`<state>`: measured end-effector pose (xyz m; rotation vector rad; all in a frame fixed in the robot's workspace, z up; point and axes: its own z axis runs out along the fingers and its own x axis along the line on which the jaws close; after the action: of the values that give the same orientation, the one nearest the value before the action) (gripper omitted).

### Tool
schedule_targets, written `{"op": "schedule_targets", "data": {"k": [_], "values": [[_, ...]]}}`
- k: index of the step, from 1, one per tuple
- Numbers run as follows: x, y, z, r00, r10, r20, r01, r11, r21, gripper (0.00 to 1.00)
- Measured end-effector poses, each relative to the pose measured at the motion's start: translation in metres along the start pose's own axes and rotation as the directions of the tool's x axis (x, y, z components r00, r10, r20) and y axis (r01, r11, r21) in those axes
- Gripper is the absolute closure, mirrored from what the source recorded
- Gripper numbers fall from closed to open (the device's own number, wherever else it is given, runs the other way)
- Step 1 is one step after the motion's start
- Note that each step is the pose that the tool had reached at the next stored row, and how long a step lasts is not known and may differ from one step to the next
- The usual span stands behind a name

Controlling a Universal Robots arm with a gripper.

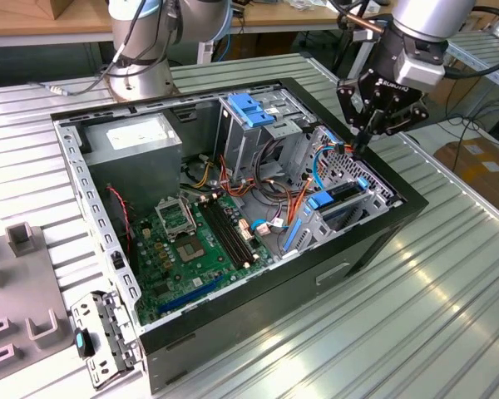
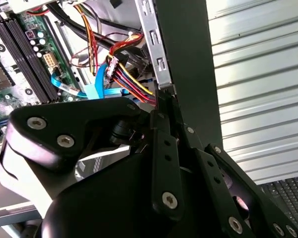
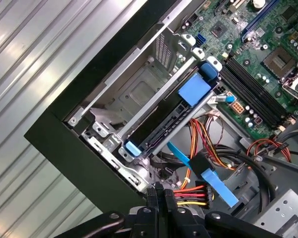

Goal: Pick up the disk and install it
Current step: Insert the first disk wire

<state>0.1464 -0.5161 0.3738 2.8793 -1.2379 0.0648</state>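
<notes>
You worked on a ribbed, silver metal table (image 1: 416, 316), whose slats ran lengthwise and threw back bright patches of light. Behind it, along the far edge of the exterior view, stood a wooden bench (image 1: 58, 29) with a brown cardboard box (image 1: 62, 7) on top. At the exterior view's right, cardboard boxes (image 1: 481, 166) sat low beside the table. At the exterior view's left, a grey fixture plate (image 1: 17, 291) with raised blocks lay on the table. Lighting was even and bright, and the shadows on the slats were soft.
</notes>
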Motion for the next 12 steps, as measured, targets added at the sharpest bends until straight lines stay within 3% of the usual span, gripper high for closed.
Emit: {"op": "schedule_targets", "data": {"k": [6, 12], "values": [[-0.0057, 0.006, 0.0, 0.9999, 0.014, -0.0002, -0.014, 0.9999, -0.0005, 0.83], [-0.0056, 0.0059, 0.0014, 0.9952, 0.097, -0.0031, -0.097, 0.9952, -0.0054, 0.83]]}}
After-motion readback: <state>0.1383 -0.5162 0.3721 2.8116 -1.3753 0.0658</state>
